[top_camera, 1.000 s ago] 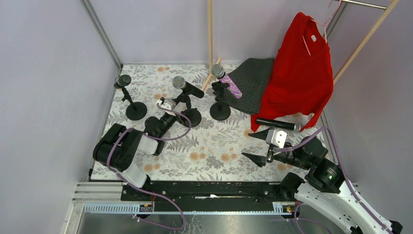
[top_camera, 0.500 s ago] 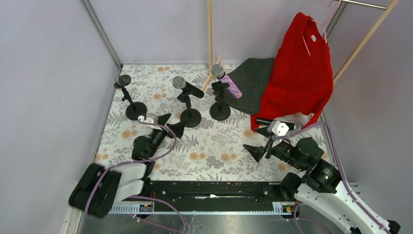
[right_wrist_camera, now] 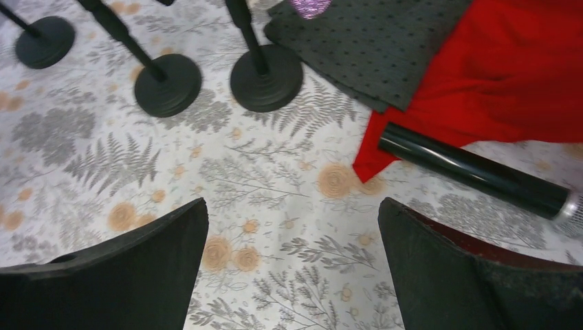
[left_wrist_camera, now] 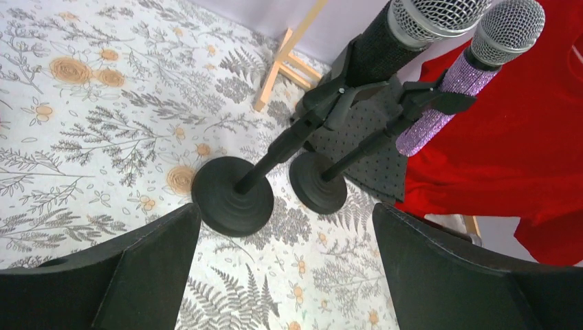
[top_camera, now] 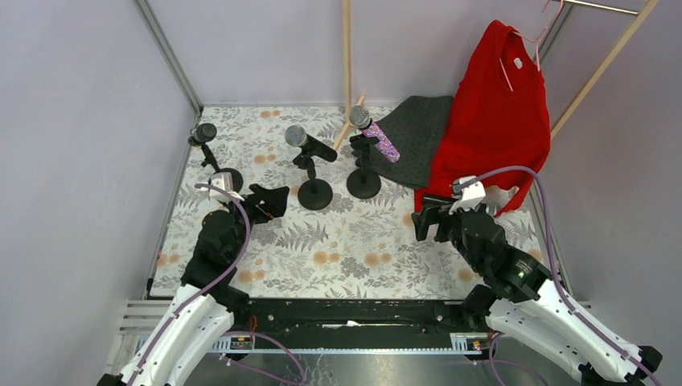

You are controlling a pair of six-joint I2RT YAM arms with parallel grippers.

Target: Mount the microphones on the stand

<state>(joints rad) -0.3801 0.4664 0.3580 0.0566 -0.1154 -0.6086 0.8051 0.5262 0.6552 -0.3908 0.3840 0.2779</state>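
Three microphones sit in clips on black round-based stands at the back. A black one is far left, a black one is in the middle, and the glittery purple one is on the right. My left gripper is open and empty, near the left stand's base. Its wrist view shows the middle microphone and the purple one above the open gripper. My right gripper is open and empty over the floral cloth; it also shows in its wrist view.
A black tube lies by the hem of a red shirt hanging on a wooden rack. A dark dotted mat lies behind the purple microphone's stand. A wooden post stands at the back.
My left arm has drawn back from the middle stand and swung left, gripper still open. My right gripper has turned and moved down towards the shirt's hem, covering the black tube from above.
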